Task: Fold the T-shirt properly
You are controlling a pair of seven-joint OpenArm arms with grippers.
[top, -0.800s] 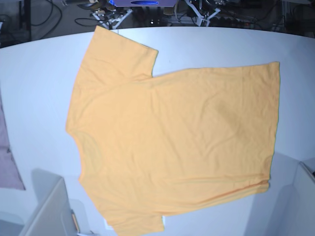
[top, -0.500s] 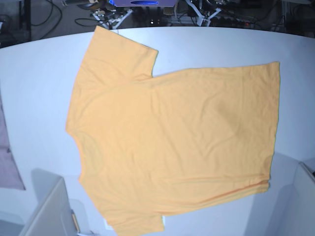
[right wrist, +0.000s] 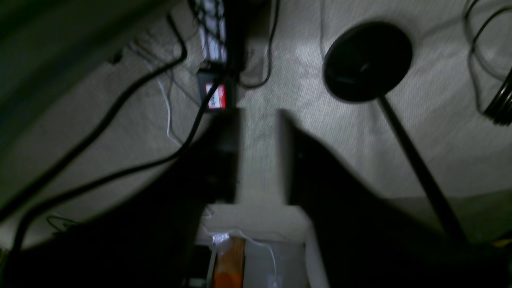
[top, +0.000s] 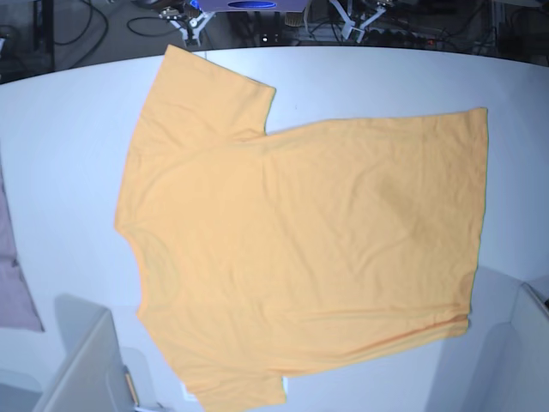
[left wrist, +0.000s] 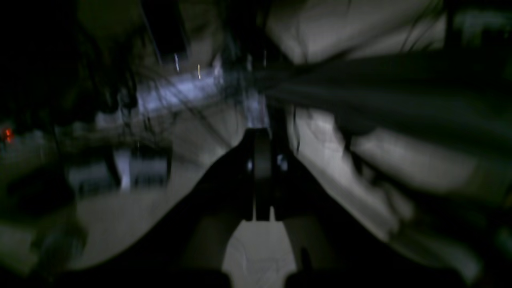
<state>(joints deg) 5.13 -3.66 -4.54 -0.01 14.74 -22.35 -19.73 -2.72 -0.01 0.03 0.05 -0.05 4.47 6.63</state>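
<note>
Since the earlier base view, only the two grippers beyond the table's (top: 77, 112) far edge have shifted; the T-shirt (top: 300, 249) lies unchanged, spread flat across the white table, collar end toward the view's left, hem toward its right. Neither arm reaches over the garment. Left gripper (left wrist: 262, 164): jaws pressed together, nothing between them, pointing at a dim, blurred background well away from the shirt. Right gripper (right wrist: 258, 152): jaws parted with a clear gap, empty, aimed at pale carpeted floor; black cables (right wrist: 120, 116) cross left of it, a round black base (right wrist: 368, 60) sits up to its right.
</note>
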